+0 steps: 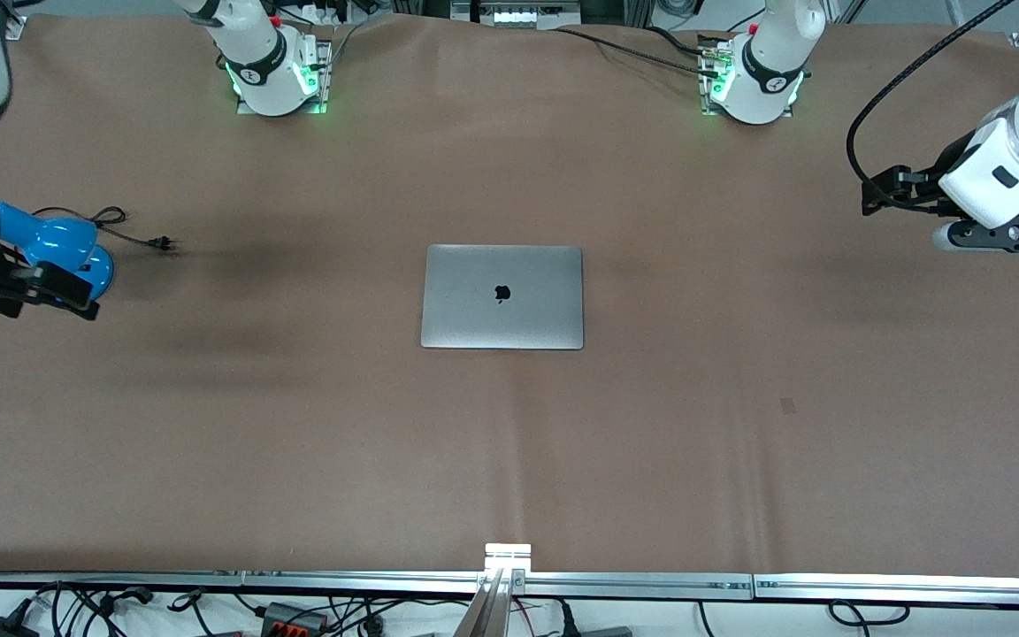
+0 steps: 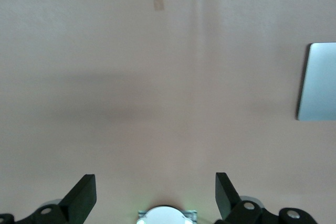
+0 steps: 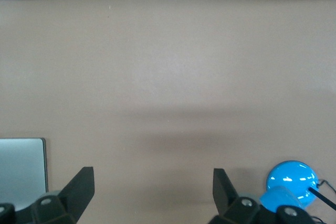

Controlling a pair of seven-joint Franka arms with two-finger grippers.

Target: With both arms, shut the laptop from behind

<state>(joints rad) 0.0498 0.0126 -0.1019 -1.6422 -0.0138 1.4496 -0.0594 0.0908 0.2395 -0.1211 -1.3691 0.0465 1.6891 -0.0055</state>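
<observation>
The space-grey laptop (image 1: 502, 296) lies shut and flat in the middle of the table, with its lid and black apple logo facing up. My left gripper (image 1: 877, 190) hangs open and empty above the table toward the left arm's end, well apart from the laptop. In the left wrist view the open gripper (image 2: 155, 182) is over bare cloth and a corner of the laptop (image 2: 317, 82) shows. My right gripper (image 1: 76, 296) hangs open and empty at the right arm's end. The right wrist view shows that gripper (image 3: 152, 174) and a laptop corner (image 3: 21, 169).
A blue plastic appliance (image 1: 58, 243) with a black cord and plug (image 1: 160, 242) lies beside the right gripper and also shows in the right wrist view (image 3: 289, 182). A small dark mark (image 1: 787, 405) is on the brown cloth. A metal rail (image 1: 509, 579) edges the table nearest the camera.
</observation>
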